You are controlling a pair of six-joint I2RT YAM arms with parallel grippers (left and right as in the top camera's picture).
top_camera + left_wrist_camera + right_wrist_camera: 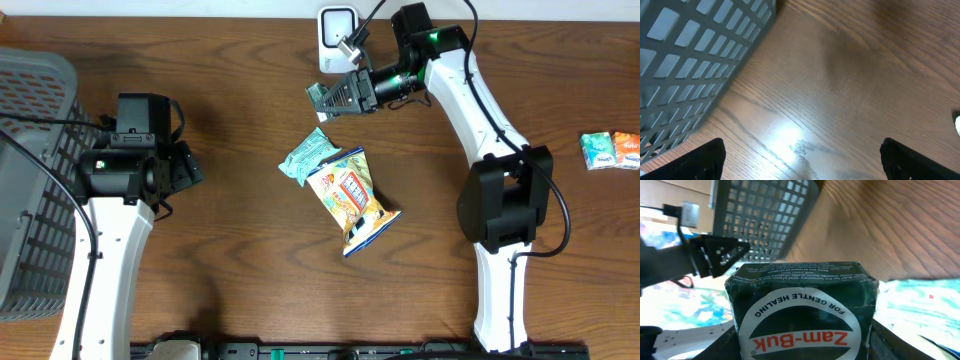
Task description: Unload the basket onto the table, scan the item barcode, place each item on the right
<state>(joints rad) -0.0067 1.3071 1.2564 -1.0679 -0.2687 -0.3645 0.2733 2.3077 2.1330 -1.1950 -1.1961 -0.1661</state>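
The Zam-Buk box (320, 98) hangs above the table (230, 250) at the 12 o'clock side of the overhead view, clamped in the right gripper (336, 98). The white scanner (338, 38) stands near it, at about 12 o'clock from the box.

Only the right wrist view shows the box's face (800, 310): dark green, its white oval label and the name upside down, fine print along the top edge, with a dark finger (892, 342) on each side of it. No barcode can be made out on that face. The overhead shows the box only as a small dark block, its print unreadable.

At 6 o'clock from the box lies a teal packet (308, 155), and just beyond it, touching or overlapping it, a yellow snack bag (352, 198). Bare wood lies open toward 9 o'clock between these and the left arm. 2 small packets (610, 150) sit at the 3 o'clock edge, the right one partly cut off.

The grey basket (30, 180) fills the 9 o'clock edge and runs out of frame. The left gripper (185, 165) is beside it; its wrist view shows the fingertips (705, 160) wide apart over bare wood, nothing between them, and the basket wall (690, 60) at 10 o'clock. A white sliver at that view's 3 o'clock edge cannot be identified.
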